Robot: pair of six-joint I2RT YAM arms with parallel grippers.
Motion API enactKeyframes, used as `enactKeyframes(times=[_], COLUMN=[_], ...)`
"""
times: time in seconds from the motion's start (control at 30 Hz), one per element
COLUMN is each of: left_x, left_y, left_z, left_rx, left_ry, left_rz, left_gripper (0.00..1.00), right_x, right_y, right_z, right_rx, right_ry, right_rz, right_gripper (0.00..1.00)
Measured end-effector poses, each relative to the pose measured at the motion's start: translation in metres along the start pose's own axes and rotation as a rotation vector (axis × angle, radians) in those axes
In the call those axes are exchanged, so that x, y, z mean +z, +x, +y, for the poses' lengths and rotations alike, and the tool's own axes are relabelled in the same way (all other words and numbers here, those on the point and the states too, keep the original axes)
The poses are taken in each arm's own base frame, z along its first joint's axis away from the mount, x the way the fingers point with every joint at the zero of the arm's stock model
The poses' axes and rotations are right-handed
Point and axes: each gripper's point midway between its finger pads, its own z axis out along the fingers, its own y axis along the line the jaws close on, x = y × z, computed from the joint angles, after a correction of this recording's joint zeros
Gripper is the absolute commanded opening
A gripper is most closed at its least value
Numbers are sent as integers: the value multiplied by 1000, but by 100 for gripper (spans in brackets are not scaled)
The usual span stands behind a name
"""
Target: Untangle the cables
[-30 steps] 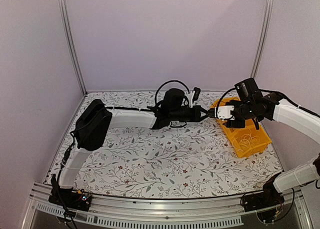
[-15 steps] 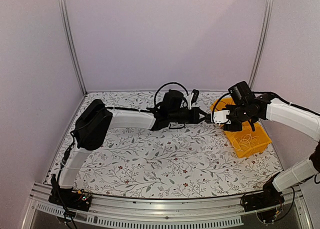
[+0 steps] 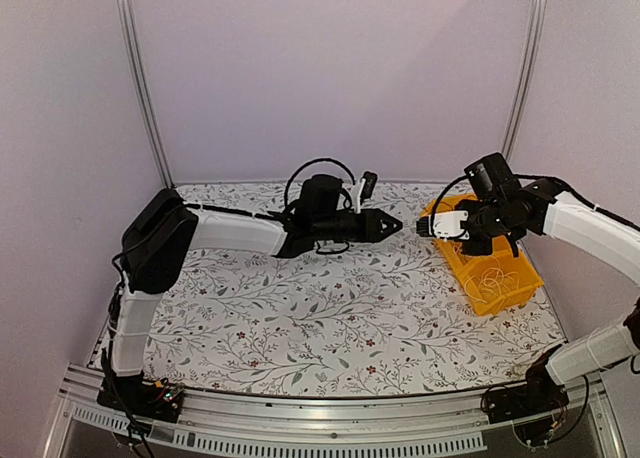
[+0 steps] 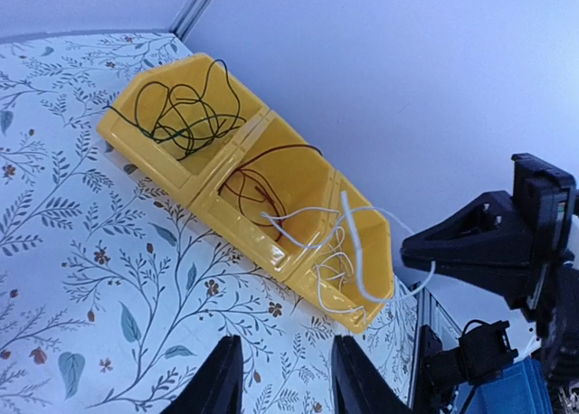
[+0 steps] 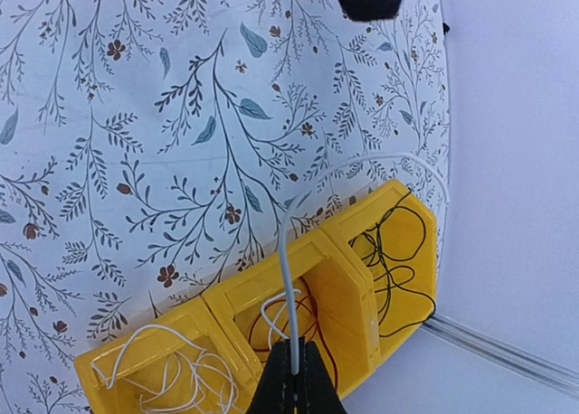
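Note right gripper (image 5: 291,364) at bottom centre of right wrist view, clamped tight on white cable (image 5: 289,305). Expect slip from so thin a pinch under any sharp pull. Just beyond, find cables (image 4: 181,125) coiled in bin (image 5: 222,298), lower frame. Beware loops snagging on a divider and dragging or tipping bin. Farthest, note left gripper (image 4: 285,373) spread open, holding nothing. Keep clear to avoid fingertip collision.
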Motion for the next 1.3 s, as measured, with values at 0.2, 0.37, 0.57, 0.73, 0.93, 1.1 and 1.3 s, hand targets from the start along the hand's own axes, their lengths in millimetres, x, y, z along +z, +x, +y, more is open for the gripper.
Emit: enactKeyframes(times=[0.2,0.37,0.57,0.73,0.93,1.1,1.3], left_x=[-34,-48,-50,-49,-49,-49,-45], left_y=[7,21,19,16,16,16,17], left_z=[48,75,73,69,69,68,70], left_rx=[-51,-87,-84,-85,-86,-86,-86], left_ry=[-79,-137,-127,-111,-108,-105,-98], left_rz=[-17,-5,-16,-26,-24,-22,-17], left_gripper=[35,35,35,35,35,35,35], right_x=[-47,-51,-62,-78,-83,-88,-104], right_y=[17,43,79,100,114,118,127], right_z=[-2,15,30,27,33,45,62], right_rx=[20,53,101,133,137,135,128], right_ry=[66,14,-8,31,12,-27,-52], right_rz=[13,73,147,185,221,235,280], right_gripper=[0,0,0,0,0,0,0])
